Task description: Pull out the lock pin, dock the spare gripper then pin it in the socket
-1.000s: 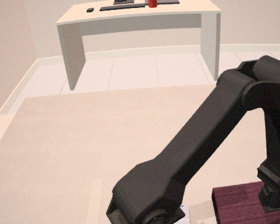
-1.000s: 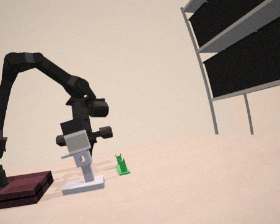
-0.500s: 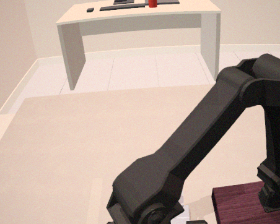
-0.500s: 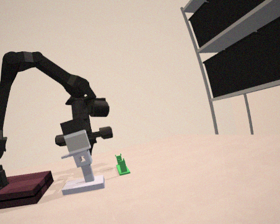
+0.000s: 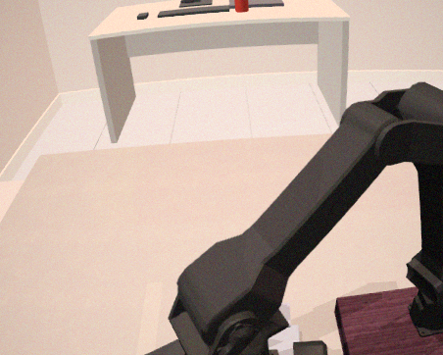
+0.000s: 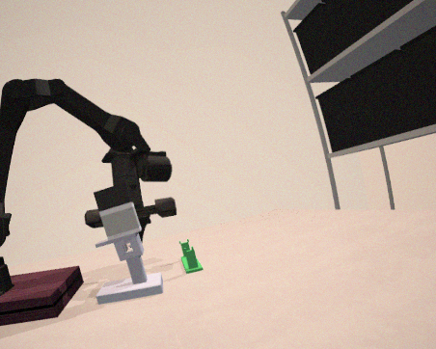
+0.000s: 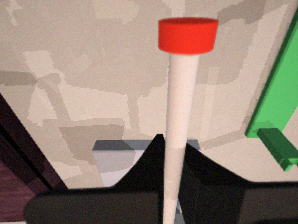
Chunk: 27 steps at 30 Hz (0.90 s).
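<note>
Pin (image 7: 181, 110) | clamped in our gripper (image 7: 164, 139), red head clear of the fingers, presumably for pushing | near mount (image 6: 130, 287) (image 7: 122, 167); spare (image 6: 121, 221) seems docked, unlocked | green stand (image 6: 192, 264) (image 7: 280, 100) right

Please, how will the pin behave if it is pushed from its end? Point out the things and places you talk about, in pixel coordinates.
The pin (image 7: 181, 110) looks straight between the gripper's (image 7: 172, 175) (image 6: 142, 236) fingers, so it is probably stiff and should not bend. Its shaft looks round and smooth, so it may slip or turn between the fingers. The wider red head (image 7: 187, 37) would likely stop it from passing fully through a narrow hole.
</note>
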Each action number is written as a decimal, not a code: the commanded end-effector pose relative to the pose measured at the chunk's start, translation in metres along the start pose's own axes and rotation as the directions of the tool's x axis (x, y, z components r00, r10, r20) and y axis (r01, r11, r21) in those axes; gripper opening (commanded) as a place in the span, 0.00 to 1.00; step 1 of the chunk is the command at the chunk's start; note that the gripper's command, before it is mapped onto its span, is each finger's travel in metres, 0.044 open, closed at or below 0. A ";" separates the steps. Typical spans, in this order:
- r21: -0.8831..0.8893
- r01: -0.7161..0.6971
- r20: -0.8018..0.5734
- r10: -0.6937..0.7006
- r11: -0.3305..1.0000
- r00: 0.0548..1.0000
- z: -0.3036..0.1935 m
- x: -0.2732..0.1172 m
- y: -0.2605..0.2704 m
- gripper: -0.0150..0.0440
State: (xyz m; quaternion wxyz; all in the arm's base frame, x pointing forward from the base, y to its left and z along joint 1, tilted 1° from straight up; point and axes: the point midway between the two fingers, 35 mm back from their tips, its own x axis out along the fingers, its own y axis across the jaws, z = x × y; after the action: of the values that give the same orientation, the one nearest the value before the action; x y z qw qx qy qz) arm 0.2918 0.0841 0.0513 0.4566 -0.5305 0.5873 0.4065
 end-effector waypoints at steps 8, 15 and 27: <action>-0.003 -0.002 0.007 0.002 1.000 1.000 -0.008 0.000 0.000 0.25; -0.005 -0.008 0.007 0.008 1.000 1.000 -0.014 0.002 0.000 0.25; -0.008 -0.017 0.007 0.017 1.000 1.000 -0.022 0.004 0.000 0.25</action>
State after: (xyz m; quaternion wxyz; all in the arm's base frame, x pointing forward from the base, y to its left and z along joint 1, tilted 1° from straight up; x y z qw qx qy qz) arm 0.2898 0.0637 0.0511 0.4508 -0.5256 0.5916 0.4130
